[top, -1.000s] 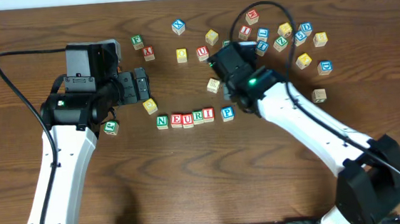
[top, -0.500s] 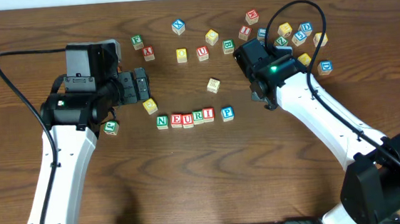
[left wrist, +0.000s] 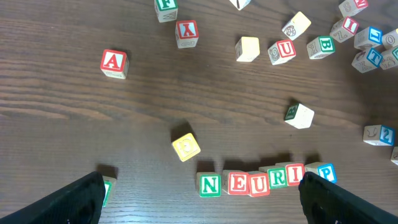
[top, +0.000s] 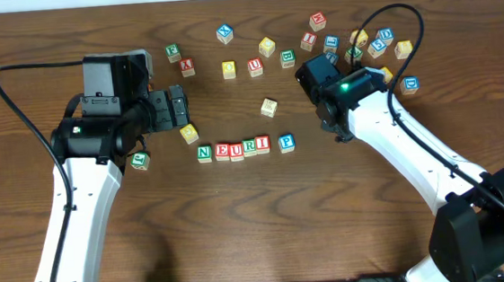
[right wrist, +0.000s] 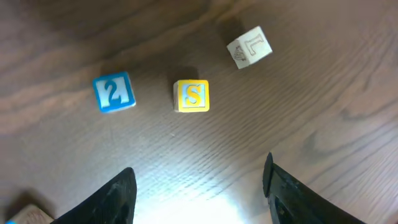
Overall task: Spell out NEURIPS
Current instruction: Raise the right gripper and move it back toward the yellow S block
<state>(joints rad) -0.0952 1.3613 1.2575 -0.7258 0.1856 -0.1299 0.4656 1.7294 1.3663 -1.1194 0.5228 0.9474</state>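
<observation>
Two fingers frame the bottom of the right wrist view: the right gripper (right wrist: 198, 180) hangs with its jaws apart and nothing between them. I read the S cube (right wrist: 191, 96), yellow-faced, at 12 o'clock from that gap, near but not touching, flat on the table (right wrist: 323, 124). A cube has no long axis. Its sides sit almost square to the line between the fingers, so I judge that little wrist turn is called for before a descent.

From the S cube, one blue cube marked 2 (right wrist: 113, 92) lies at 9 o'clock. One pale cube marked L (right wrist: 249, 46), turned askew, lies at 1 o'clock. Both stand apart from the S cube. The corner of a fourth cube (right wrist: 22, 214) shows at 7 o'clock of that view; I cannot read it.

Overhead, the row (top: 244, 147) counts six cubes: N, E, U, R, I, P. One letter is missing. The free place lies at 3 o'clock of the P cube (top: 286, 143).

The right arm is the nearer to the S cube. The left gripper (top: 179, 107), jaws wide apart and empty, hangs at 10 o'clock of the row, well apart from the S cube.

Farther out, at 1 o'clock of the row, loose cubes cluster partly under the right arm. I cannot count them firmly.
</observation>
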